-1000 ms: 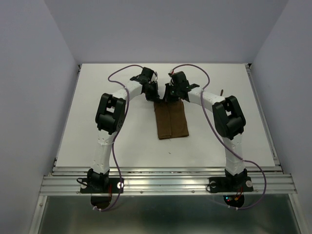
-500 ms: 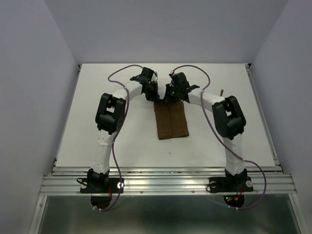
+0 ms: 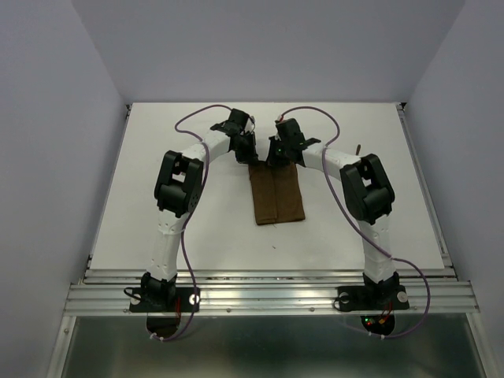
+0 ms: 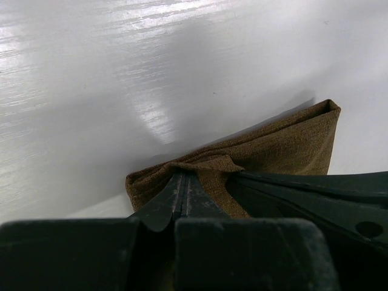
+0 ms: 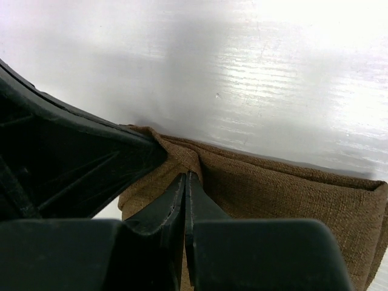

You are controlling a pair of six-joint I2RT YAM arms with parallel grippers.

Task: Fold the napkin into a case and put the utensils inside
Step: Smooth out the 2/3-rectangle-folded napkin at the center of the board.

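Grip at twelve-o'clock edge of dark brown folded cloth napkin [image 3: 277, 197]: left gripper [image 4: 182, 177], right gripper [image 5: 185, 178] pinching it, likely for next fold.

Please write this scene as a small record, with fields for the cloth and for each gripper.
napkin: dark brown, folded into a narrow layered strip, lying on the white table
left gripper: jaws shut, pinching the napkin's far edge
right gripper: jaws shut, pinching the same edge, close beside the left gripper
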